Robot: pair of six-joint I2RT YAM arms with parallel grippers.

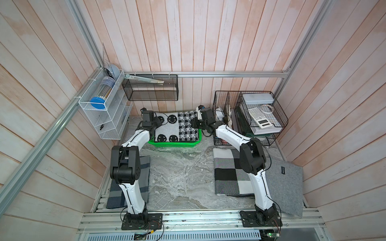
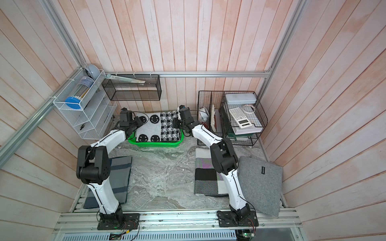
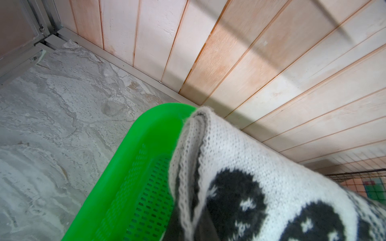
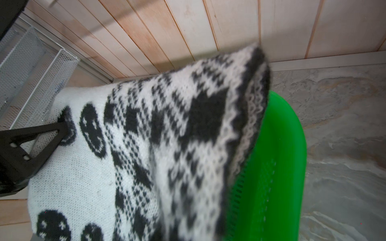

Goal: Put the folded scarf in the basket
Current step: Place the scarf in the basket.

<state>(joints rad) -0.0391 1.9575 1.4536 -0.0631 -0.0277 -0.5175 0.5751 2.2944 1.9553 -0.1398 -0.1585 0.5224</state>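
Both arms are reaching far forward, elbows bent high and forearms angling in toward each other. The left arm (image 1: pixel 133 144) ends with the left gripper (image 1: pixel 158 123) pinched tight on one end of the folded scarf (image 1: pixel 177 129). The right arm (image 1: pixel 231 135) mirrors it, and the right gripper (image 1: pixel 193 123) is clamped on the opposite end. The wrists face one another, roughly level, with the cloth spanning between them.

The folded scarf (image 1: pixel 176 129) was a thick white knit, with black smiley faces on its left half and a black-and-white houndstooth check on its right. It sat spread over the basket (image 1: pixel 177 144), covering nearly all of the opening, its end corners raised above the rim. The basket, bright green perforated plastic with a rounded rim, stood midway along the back edge of the desk (image 1: pixel 179 177).
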